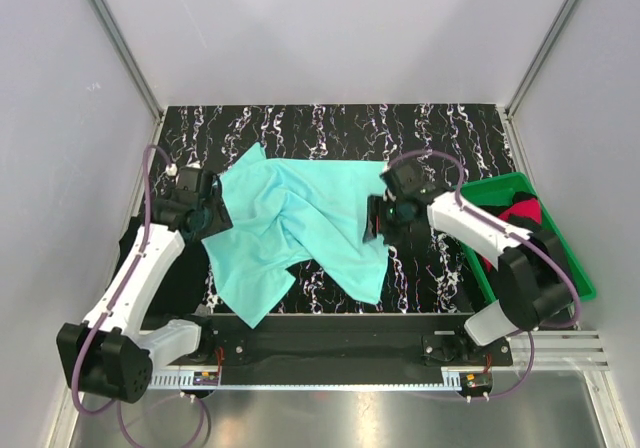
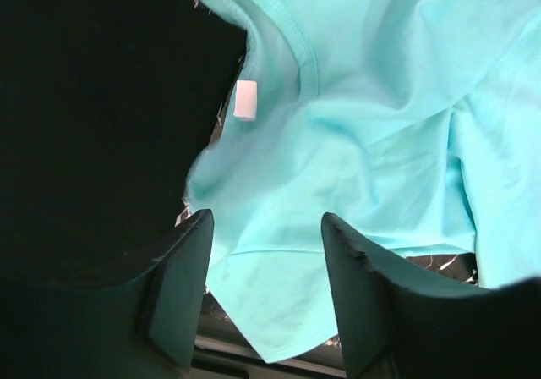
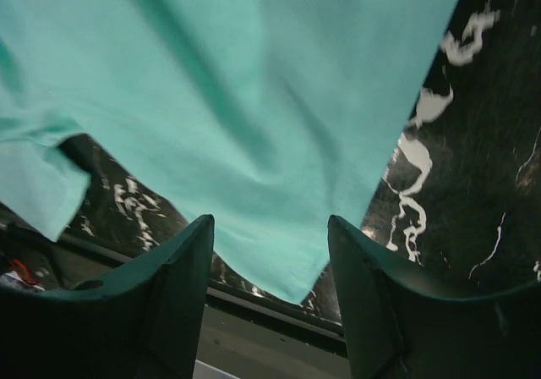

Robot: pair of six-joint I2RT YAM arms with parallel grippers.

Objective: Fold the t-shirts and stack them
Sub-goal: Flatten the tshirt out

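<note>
A turquoise-mint t-shirt [image 1: 300,223] lies crumpled and spread out on the black marbled mat [image 1: 350,128]. My left gripper [image 1: 212,216] hovers open over its left edge. In the left wrist view the gripper [image 2: 266,222] has its jaws apart above the cloth [image 2: 372,142], near the collar with a white label [image 2: 244,100]. My right gripper [image 1: 378,220] is open at the shirt's right edge. In the right wrist view its jaws [image 3: 270,224] stand apart over a corner of the cloth [image 3: 254,100]. Neither gripper holds anything.
A black t-shirt [image 1: 175,273] lies on the left beneath my left arm and shows as dark cloth [image 2: 84,125] in the left wrist view. A green tray [image 1: 487,268] at the right holds a red-pink shirt [image 1: 520,211] and black cloth [image 1: 540,236]. White walls surround the mat.
</note>
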